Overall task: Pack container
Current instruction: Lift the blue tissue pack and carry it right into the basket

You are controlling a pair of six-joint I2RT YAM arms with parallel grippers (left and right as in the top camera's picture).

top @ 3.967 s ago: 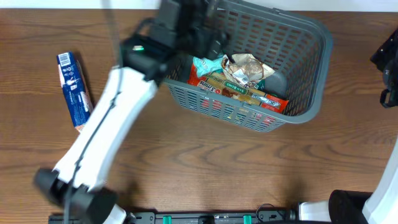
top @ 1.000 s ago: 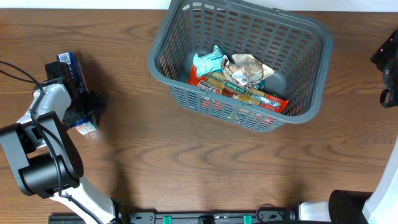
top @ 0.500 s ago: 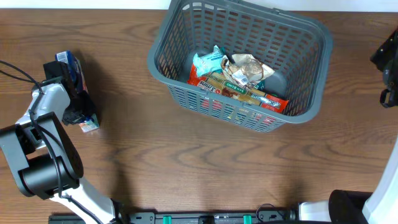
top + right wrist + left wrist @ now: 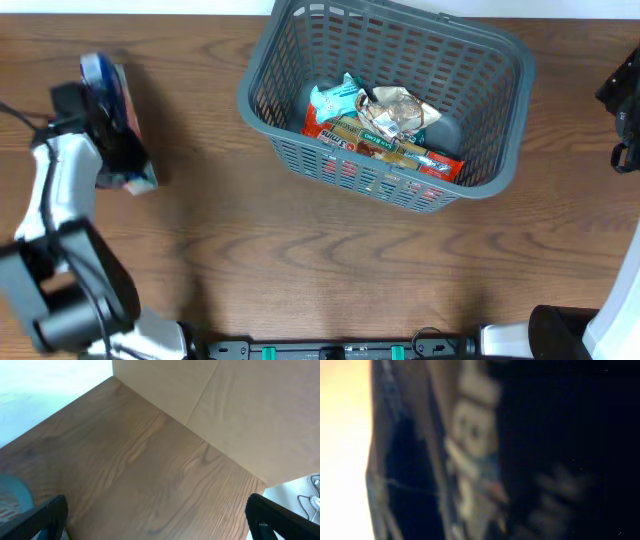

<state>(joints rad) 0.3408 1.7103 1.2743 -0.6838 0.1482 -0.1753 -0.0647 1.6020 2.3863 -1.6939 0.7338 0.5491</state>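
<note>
You can't read any writing: the blue packet's (image 4: 112, 85) pale letters are a blur in the left wrist view, and the print on the snack packets (image 4: 380, 125) in the grey basket (image 4: 500, 150), far centre-right on the bench (image 4: 300, 260), is too small. Your left claw (image 4: 118, 148) pinches the blue packet at far left, while your right claw (image 4: 160, 522) hangs spread wide. Since half a second ago, packet and claw have shifted farther away.
</note>
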